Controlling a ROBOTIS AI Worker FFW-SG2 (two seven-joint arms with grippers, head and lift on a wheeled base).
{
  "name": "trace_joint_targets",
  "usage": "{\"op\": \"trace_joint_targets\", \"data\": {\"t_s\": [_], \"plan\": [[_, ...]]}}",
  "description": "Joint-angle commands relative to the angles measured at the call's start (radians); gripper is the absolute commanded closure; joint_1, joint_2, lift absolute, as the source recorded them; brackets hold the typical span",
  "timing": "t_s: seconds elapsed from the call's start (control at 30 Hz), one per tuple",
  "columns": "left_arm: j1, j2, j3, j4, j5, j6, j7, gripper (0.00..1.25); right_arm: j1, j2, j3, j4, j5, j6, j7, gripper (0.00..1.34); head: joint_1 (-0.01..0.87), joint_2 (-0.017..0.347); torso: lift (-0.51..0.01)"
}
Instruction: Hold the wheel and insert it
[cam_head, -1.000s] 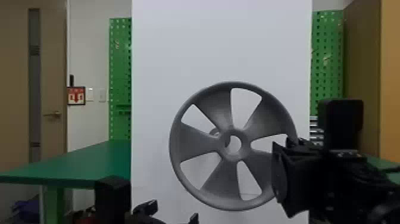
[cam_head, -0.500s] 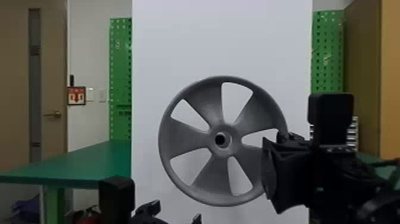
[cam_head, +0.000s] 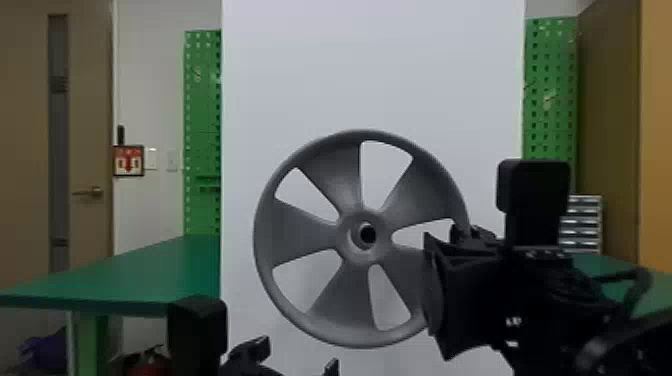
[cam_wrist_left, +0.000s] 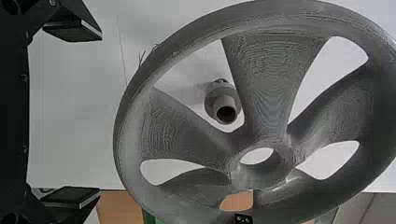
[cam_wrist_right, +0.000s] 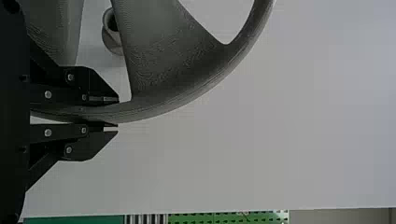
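Behind the post, the white panel is standing upright, with the post jutting from it toward the robot. The wheel is hanging in front of the post, roughly upright, apparently short of being seated; being round, it is offering its axle line as the axis that matters, and that is pointing roughly toward the panel. To the post's right and slightly below, the right gripper is closing its fingers around the rim, making it the nearer hand, with the wheel's bulk extending leftward from it. Below and left of the post, the left gripper is gaping wide, holding nothing. The hub is probably needing fine centring before any push.
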Motion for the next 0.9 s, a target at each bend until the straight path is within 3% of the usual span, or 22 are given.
{"op": "trace_joint_targets", "data": {"t_s": [0.0,0.87], "plan": [[0.000,0.000,0.001,0.000,0.000,0.000,0.001,0.11,-0.002,0.001,0.001,0.002,-0.001,-0.002,-0.001,1.28,0.012,0.156,-0.473],[0.000,0.000,0.000,0.000,0.000,0.000,0.001,0.11,-0.001,0.001,-0.014,0.002,0.005,-0.005,-0.001,1.28,0.012,0.156,-0.473]]}}
